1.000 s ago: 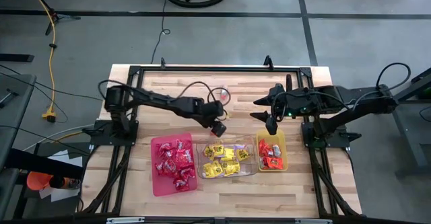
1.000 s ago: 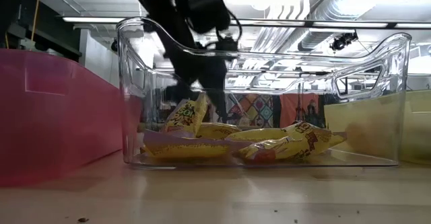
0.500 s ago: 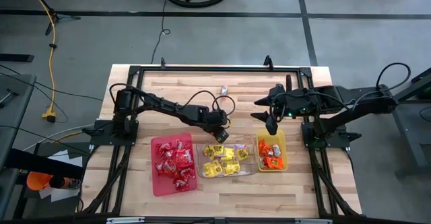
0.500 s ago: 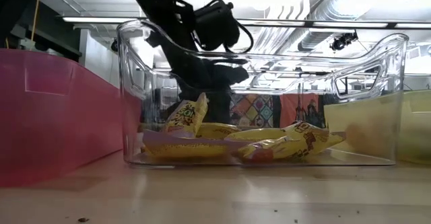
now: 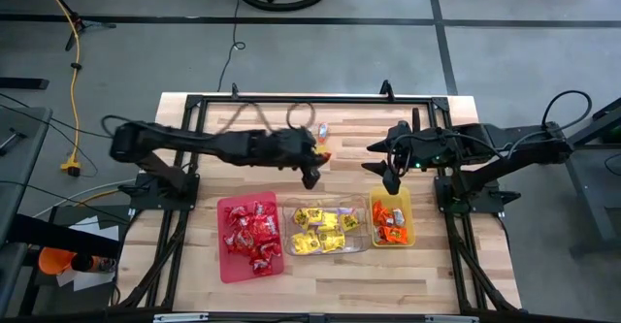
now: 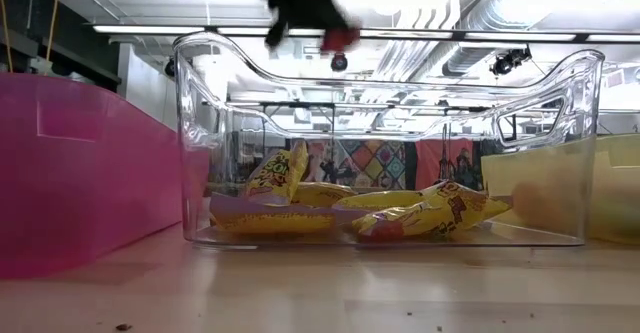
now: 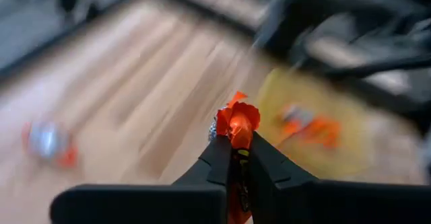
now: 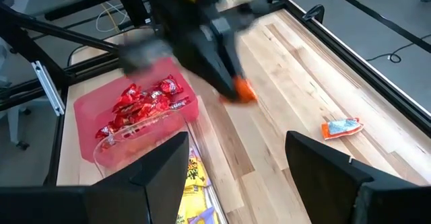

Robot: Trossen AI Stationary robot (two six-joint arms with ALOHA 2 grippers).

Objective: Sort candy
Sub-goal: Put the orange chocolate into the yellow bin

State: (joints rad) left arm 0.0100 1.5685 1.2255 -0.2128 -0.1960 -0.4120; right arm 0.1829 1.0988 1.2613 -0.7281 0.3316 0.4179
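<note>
Candy sorting at this moment depended on carrying one piece well: the left hand (image 7: pixel 236 158) was clamped on an orange candy (image 7: pixel 237 120), its two fingers pressed together around the wrapper, and it hung above the bare worktop (image 5: pixel 243 129) just behind the clear tray (image 5: pixel 360 245). In the high view the held piece showed as a small orange spot at the tip of the left hand (image 5: pixel 312 175), though the arm was blurred there, so the exact grip point was hard to judge. The right hand (image 5: pixel 390 181) waited with its fingers apart over the far edge of the yellow tray (image 5: pixel 406 199), where other orange packets (image 5: pixel 389 221) lay. One more wrapped piece (image 8: pixel 341 126) rested alone on the worktop near the far rail. To do this step well, I think the left hand should keep its grip firm, travel high enough to clear the tray walls, and release only when it is inside the rim of the yellow tray, low enough that the light packet cannot bounce out. It should also keep away from the waiting right hand. The red tray (image 5: pixel 223 250) with red pieces and the clear tray with yellow pieces (image 5: pixel 323 232) needed no touching now.
</note>
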